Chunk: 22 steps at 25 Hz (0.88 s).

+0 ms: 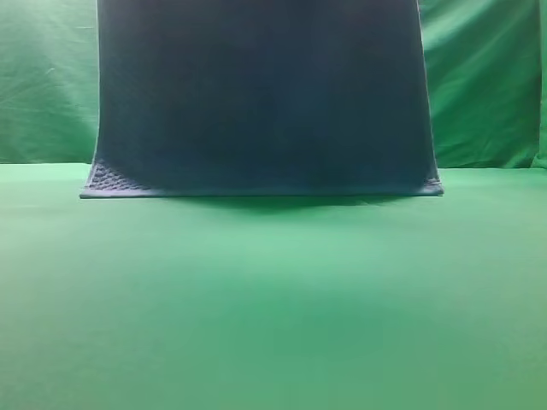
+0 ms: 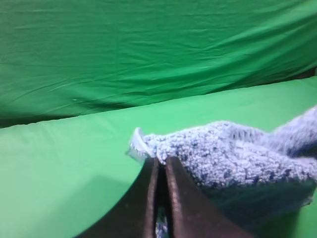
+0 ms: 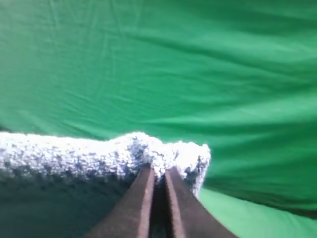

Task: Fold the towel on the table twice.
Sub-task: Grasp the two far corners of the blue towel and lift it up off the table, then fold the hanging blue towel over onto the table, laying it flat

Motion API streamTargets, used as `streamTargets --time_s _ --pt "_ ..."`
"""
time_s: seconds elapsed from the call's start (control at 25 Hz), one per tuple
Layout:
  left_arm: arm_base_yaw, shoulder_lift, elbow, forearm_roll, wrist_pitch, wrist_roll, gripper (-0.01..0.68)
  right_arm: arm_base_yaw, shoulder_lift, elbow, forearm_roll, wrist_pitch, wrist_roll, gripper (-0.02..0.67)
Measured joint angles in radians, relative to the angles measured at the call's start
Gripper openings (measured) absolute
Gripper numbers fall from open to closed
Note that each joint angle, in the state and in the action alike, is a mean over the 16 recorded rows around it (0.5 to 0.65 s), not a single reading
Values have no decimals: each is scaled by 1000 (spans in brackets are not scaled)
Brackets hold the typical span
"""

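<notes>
Blue-grey waffle-knit towel point(image 1: 261, 94) hangs like a curtain above the tabletop point(image 1: 273, 307), bottom hem just at the green cloth. Left jaws point(image 2: 159, 171) & right jaws point(image 3: 157, 181) both pinched tight on its top corners. Soft, floppy, prob. light; bumpy pile grips well. Corners by the pale hem = best hold.

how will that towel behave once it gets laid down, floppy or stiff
Probably floppy: the towel hangs straight down like a curtain, its bottom hem bending where it meets the table. The fluffy knit bunches at the left gripper and right gripper, so it likely squashes easily and grips well rather than slipping. Being so wide, it may sag in the middle.
</notes>
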Motion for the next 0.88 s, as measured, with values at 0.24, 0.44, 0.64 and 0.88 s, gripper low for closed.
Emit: streamTargets --time_s 0.24,0.44,0.64,0.88 --pt "-1 2 10 -16 9 0 0 -38 9 -13 7 111 3 0" --pt "-8 -10 73 -28 20 1 0 -46 -4 29 18 195 3 0" --pt "-26 -64 198 -37 -3 7 0 -47 -70 149 28 214 3 0" --pt "-48 -190 449 -38 -85 18 0 -46 -212 388 35 169 3 0"
